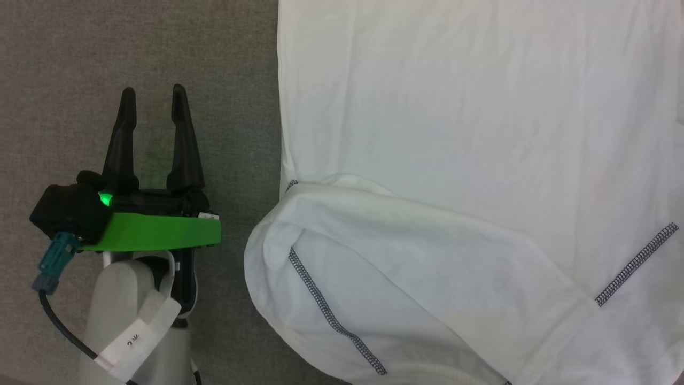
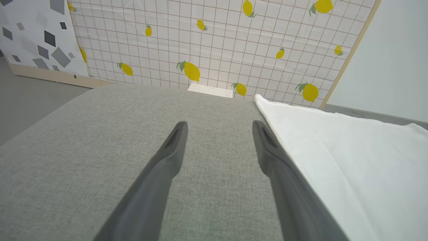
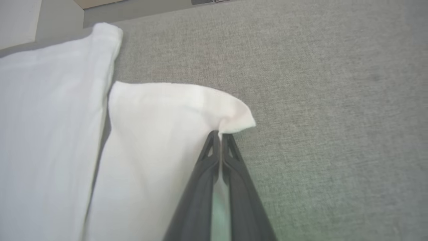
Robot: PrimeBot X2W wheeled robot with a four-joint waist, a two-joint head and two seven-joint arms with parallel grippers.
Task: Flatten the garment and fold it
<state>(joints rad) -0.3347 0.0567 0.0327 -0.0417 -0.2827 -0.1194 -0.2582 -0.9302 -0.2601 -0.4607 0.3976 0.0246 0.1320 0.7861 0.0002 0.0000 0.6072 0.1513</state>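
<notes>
The grey woven surface (image 1: 133, 43) carries all items and takes up the left part of the head view. The garment (image 1: 454, 107) lies spread on this surface and occupies the right part of that view. Its left edge runs straight down the view, well right of the left gripper. A sleeve (image 1: 406, 251) is folded diagonally across the lower body of the garment, and its rounded end bulges past the left edge onto the grey surface. Dark grey stitching (image 1: 326, 305) runs along the sleeve. A second stitched line (image 1: 636, 264) shows at the lower right.

In the left wrist view, a lemon-print grid panel (image 2: 217, 43) stands behind the far edge of the surface. A small white box (image 2: 210, 90) sits at the foot of the panel.

The left gripper (image 1: 153, 96) is over bare grey surface, apart from the garment. Its fingers are spread fully and hold nothing. A green plate (image 1: 155, 232) sits behind the fingers.

The right gripper (image 3: 219, 134) has its fingers pressed together. The tips pinch a corner of the garment (image 3: 150, 134), and the fabric puckers at the pinch point. This corner lies over grey surface.
</notes>
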